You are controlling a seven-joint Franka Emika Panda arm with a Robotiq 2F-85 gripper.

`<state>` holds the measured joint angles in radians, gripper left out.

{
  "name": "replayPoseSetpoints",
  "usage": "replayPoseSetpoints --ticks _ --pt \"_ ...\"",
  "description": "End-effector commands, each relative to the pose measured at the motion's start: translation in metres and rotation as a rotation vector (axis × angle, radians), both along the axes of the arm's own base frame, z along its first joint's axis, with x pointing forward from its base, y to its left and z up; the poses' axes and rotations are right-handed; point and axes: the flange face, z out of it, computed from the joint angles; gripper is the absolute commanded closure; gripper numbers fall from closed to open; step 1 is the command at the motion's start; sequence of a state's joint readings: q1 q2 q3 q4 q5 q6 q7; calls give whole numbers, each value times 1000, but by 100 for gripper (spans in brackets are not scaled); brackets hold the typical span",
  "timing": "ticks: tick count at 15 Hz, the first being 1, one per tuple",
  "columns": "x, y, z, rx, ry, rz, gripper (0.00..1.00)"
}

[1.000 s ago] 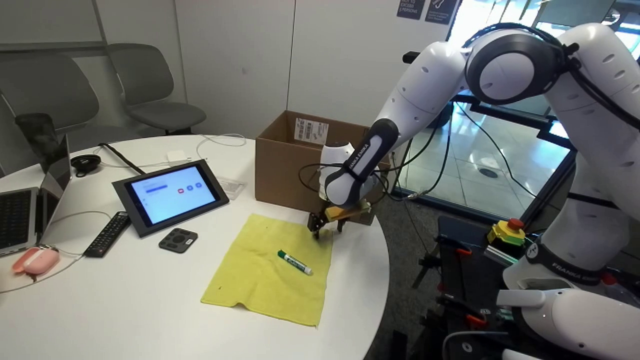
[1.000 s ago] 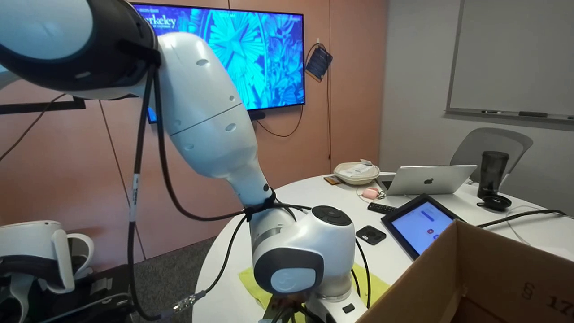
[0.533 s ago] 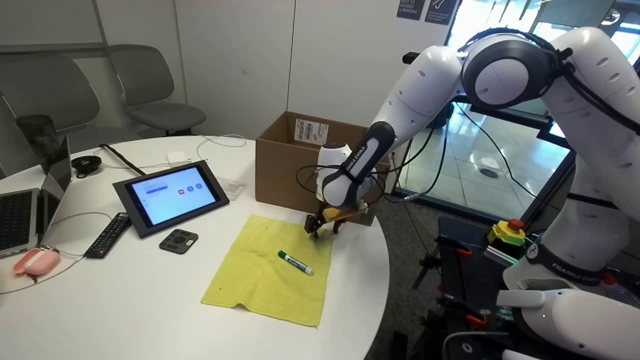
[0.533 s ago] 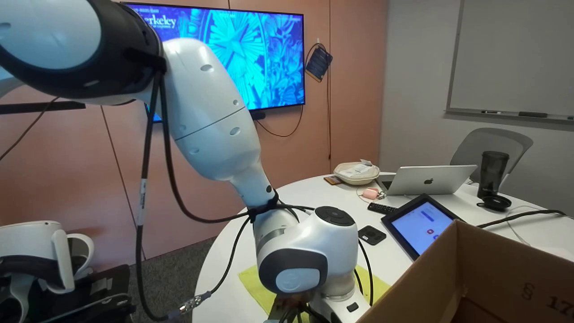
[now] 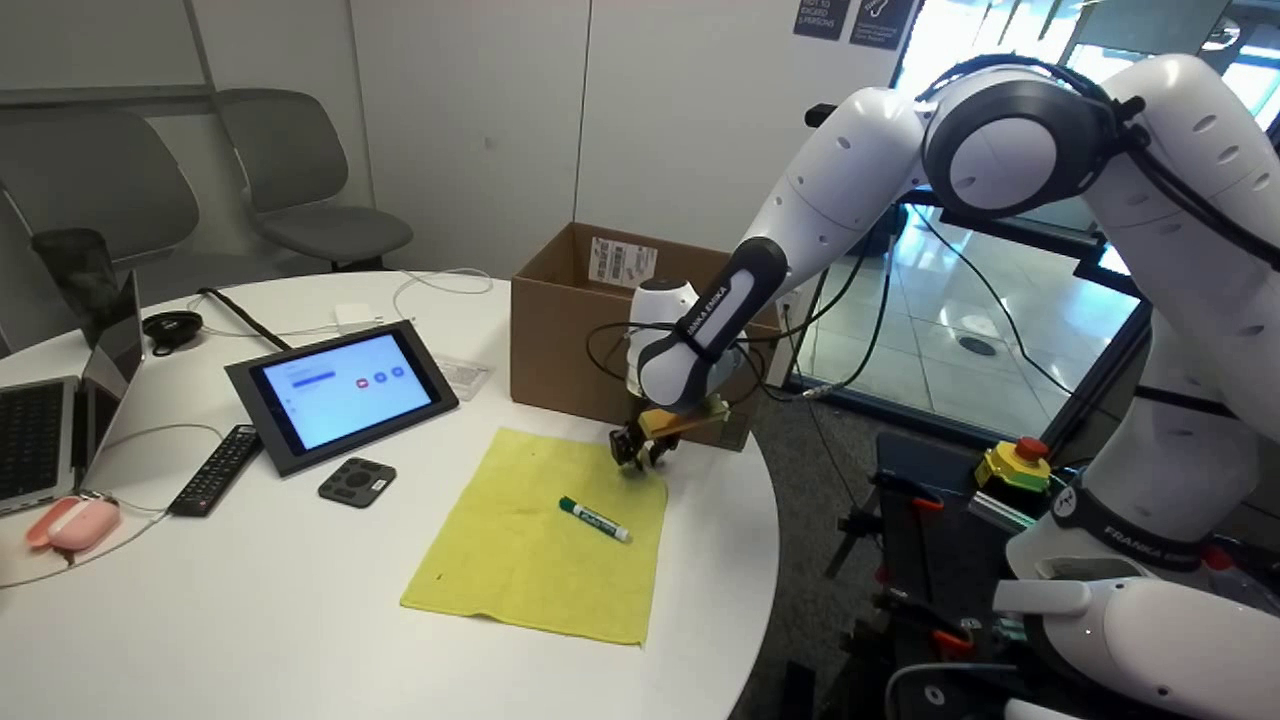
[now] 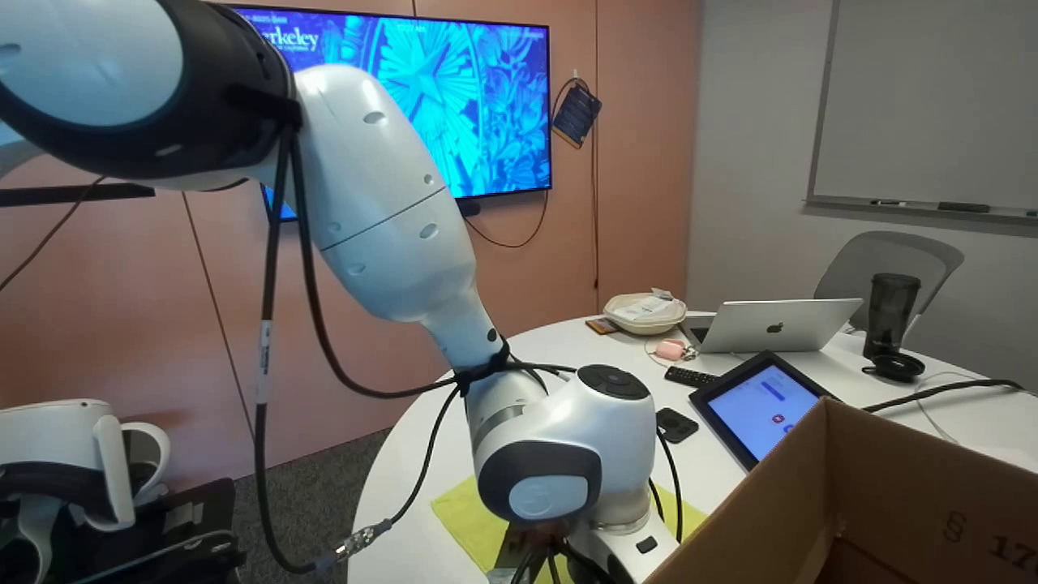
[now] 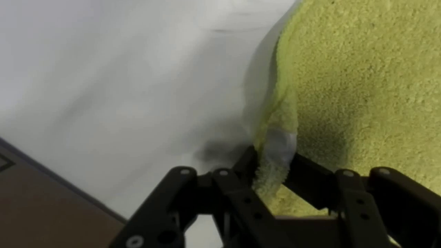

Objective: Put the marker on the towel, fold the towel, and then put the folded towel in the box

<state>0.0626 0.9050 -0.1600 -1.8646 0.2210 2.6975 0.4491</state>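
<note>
Right beside the cardboard box [image 5: 572, 355], the gripper [image 7: 274, 163] is pinching the yellow-green towel [image 5: 525, 550] by its edge, near a corner; the wrist view shows the cloth bunched up between the black fingers [image 7: 311, 181]. The rest of the towel lies spread out, unfolded, on the white desk [image 5: 300, 620], and a green-and-white marker [image 5: 595, 520] rests on it at a slant, near the gripper (its green cap is easy to pick out from here). The box stands just past the towel, open-topped, a white label [image 5: 622, 262] on an inner wall. Farther along the desk I can see a tablet [image 5: 345, 390] with its screen lit, a remote control [image 5: 213, 470] near it, and a pink case [image 5: 82, 523] by the laptop [image 5: 35, 430]. In an exterior view the robot arm [image 6: 389, 219] hides much of the towel, and a wall screen [image 6: 478, 113] glows blue behind it.
</note>
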Motion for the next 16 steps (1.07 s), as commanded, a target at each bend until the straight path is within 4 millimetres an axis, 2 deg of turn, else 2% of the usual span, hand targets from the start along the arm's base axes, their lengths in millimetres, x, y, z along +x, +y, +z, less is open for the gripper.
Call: replayPoseSetpoints --ticks 1,5,16 --pt "8 5 -4 12 -4 17 96" --pt "13 14 1 15 -15 31 93" --pt "34 83 38 13 -62 174 93"
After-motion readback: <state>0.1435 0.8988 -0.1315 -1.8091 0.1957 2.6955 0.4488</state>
